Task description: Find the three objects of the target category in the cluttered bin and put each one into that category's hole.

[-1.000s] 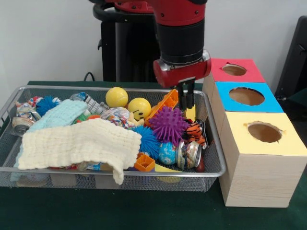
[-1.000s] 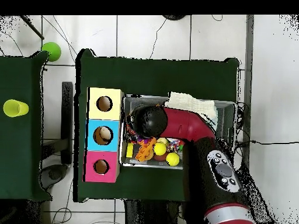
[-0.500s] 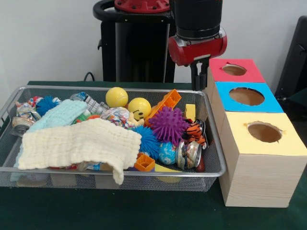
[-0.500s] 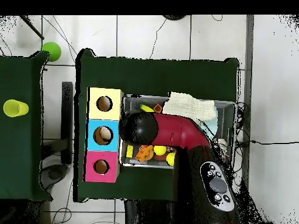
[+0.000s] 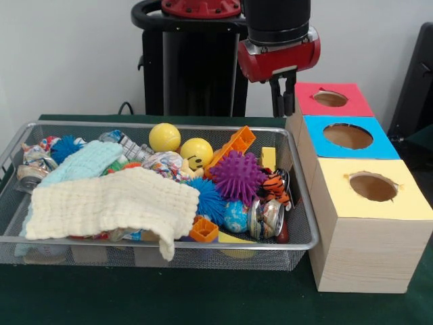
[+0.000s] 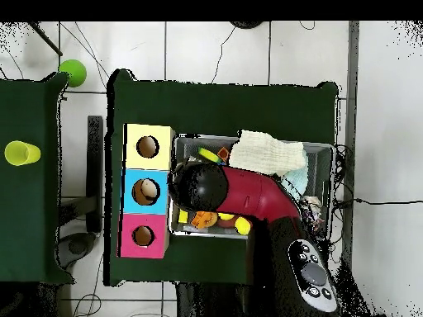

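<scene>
Hanging above the far right corner of the wire bin [image 5: 298,233], the gripper [image 5: 283,101] sits just beside the red-topped box [image 5: 352,103]; its dark fingers look pinched close together with nothing visibly between them, so I'd call it clenched on air. In the overhead view the arm's black wrist covers that spot, so no help there.

Surface is a dark green cloth table [image 5: 169,298], and a second green table [image 6: 29,215] at 9 o'clock in the overhead view carries a yellow cup [image 6: 21,153], with a green ball [image 6: 73,72] at about 10 o'clock. Floor is pale tile with cables trailing across it. From the front, the wall behind is plain white.

Three wooden boxes run along the bin's right side: red top, blue top [image 5: 348,137], yellow top [image 5: 372,188], each with a round hole. The bin itself is packed: cream cloth [image 5: 111,203] draped at 8 o'clock, purple spiky ball [image 5: 237,176] right of the middle, two yellow balls [image 5: 196,152] toward 12, a crushed can [image 5: 266,218] at 4 o'clock.
</scene>
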Available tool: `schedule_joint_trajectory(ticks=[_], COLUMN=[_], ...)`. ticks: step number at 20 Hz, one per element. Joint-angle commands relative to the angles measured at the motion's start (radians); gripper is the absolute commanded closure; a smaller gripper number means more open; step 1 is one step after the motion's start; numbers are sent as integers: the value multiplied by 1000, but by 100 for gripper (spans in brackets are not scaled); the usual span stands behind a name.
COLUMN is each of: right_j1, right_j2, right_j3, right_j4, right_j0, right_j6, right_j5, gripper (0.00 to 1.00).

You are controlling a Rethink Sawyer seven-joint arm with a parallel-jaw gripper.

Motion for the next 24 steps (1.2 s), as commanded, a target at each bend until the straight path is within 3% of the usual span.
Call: schedule_joint_trajectory(ticks=[1, 11, 24], right_j1=[19, 51, 64], right_j2=[32, 42, 54], right_j3=[83, 106, 169], right_j4=[52, 69, 63], right_j0=[-21, -23, -42], right_j6=[193, 178, 182], right_j5=[-77, -105, -233], gripper=[100, 100, 100])
